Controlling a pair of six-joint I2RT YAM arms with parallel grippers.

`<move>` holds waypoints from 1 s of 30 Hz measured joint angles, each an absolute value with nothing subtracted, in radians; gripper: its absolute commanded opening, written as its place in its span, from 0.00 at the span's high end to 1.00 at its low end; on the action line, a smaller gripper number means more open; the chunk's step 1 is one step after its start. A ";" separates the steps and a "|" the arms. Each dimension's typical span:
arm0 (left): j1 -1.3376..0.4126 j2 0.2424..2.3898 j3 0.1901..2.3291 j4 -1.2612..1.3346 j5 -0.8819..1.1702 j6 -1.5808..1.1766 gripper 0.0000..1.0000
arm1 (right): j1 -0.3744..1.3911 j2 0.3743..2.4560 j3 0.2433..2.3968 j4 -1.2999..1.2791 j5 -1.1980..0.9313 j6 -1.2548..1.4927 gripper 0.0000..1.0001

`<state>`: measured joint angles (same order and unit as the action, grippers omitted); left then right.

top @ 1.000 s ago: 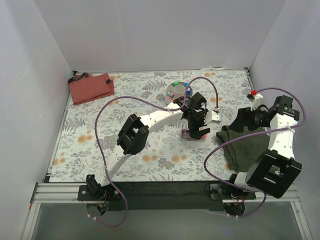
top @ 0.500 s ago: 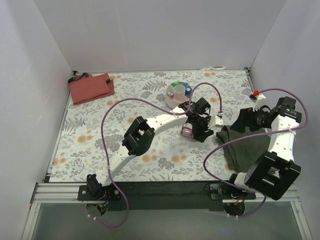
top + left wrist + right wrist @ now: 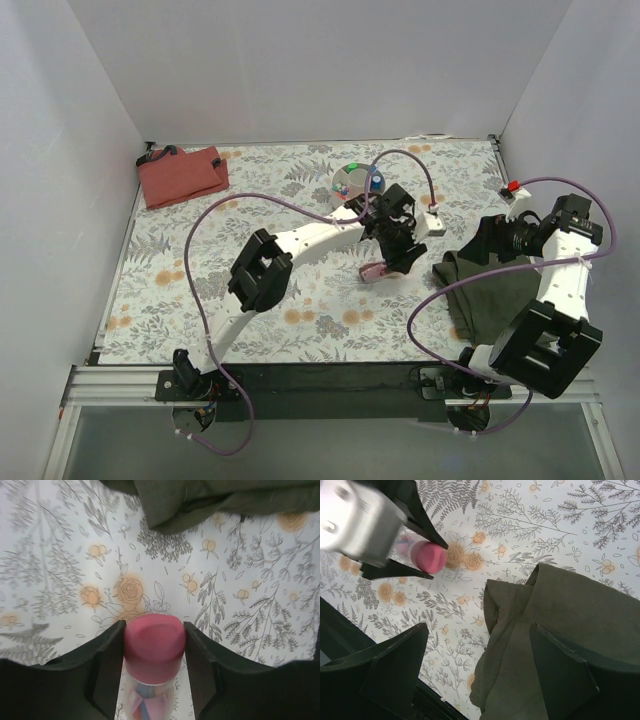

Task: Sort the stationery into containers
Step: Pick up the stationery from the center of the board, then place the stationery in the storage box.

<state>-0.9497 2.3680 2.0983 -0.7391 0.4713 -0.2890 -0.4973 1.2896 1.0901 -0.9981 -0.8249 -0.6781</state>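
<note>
My left gripper (image 3: 383, 262) is shut on the pink tube (image 3: 373, 271), a clear tube with a pink cap, and holds it over the floral mat just left of the dark green cloth. In the left wrist view the cap (image 3: 154, 639) sits squeezed between both fingers. The tube also shows in the right wrist view (image 3: 429, 556). My right gripper (image 3: 492, 240) is open and empty above the cloth (image 3: 560, 630). The round white tub (image 3: 338, 191) stands behind the left gripper with coloured items in it. The red pouch (image 3: 182, 176) lies at the far left.
The dark green cloth (image 3: 492, 290) lies crumpled at the mat's right side, under the right arm. Purple cables loop over both arms. White walls close in the mat on three sides.
The left gripper has shifted slightly left with the pink tube, which now sticks out toward the lower left. The right arm has barely moved.
</note>
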 measured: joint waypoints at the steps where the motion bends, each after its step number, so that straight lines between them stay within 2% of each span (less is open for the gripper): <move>1: -0.945 2.347 2.095 -0.730 0.471 -0.304 1.00 | -0.497 1.291 1.090 -0.999 -0.833 -0.679 0.09; 10: -0.793 2.082 2.075 -0.451 0.479 -0.505 1.00 | -0.497 1.329 1.160 -1.000 -0.868 -0.678 0.10; 16: -0.662 1.962 1.963 -0.238 0.480 -0.554 1.00 | -0.497 1.405 1.264 -1.000 -0.861 -0.633 0.11; 30: -0.498 2.032 1.927 -0.044 0.529 -0.532 1.00 | -0.495 1.416 1.297 -0.985 -0.773 -0.564 0.11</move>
<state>-0.4980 2.0315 1.9274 -0.0437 0.5285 -0.5323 -0.4953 1.4162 1.2968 -0.9848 -0.7731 -0.5640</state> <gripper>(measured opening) 0.454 0.893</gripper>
